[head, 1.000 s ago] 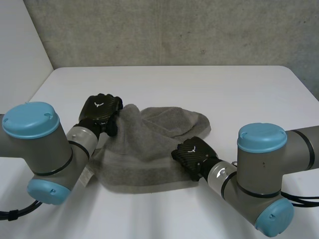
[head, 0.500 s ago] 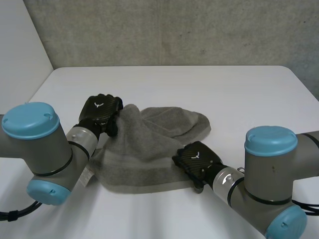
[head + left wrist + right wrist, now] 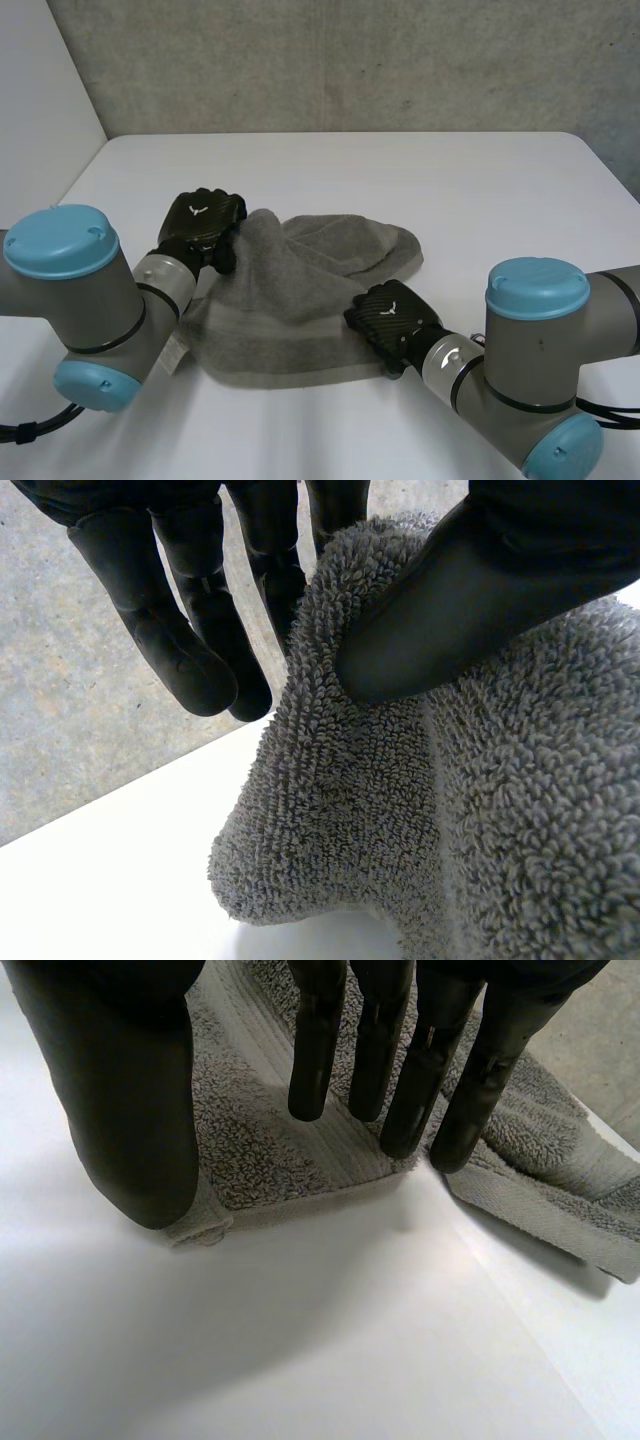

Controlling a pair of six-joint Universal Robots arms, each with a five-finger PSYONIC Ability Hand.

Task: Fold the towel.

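A grey towel (image 3: 300,300) lies rumpled and partly folded on the white table (image 3: 480,190). My left hand (image 3: 203,222) is at its far left corner and holds it raised. In the left wrist view the thumb (image 3: 470,590) pinches the towel (image 3: 400,810) against the fingers (image 3: 190,630). My right hand (image 3: 392,322) is at the towel's near right corner. In the right wrist view its fingers (image 3: 380,1040) are straight and spread from the thumb (image 3: 130,1110), just over the towel (image 3: 260,1150) corner, which lies flat on the table.
A grey concrete wall (image 3: 350,60) stands behind the table's far edge. Bare tabletop stretches beyond the towel and to its right. Both arms reach in from the left and right sides.
My right hand has gone from shut to open, letting go of the near right corner, and its arm has shifted slightly back. The left hand has not moved.
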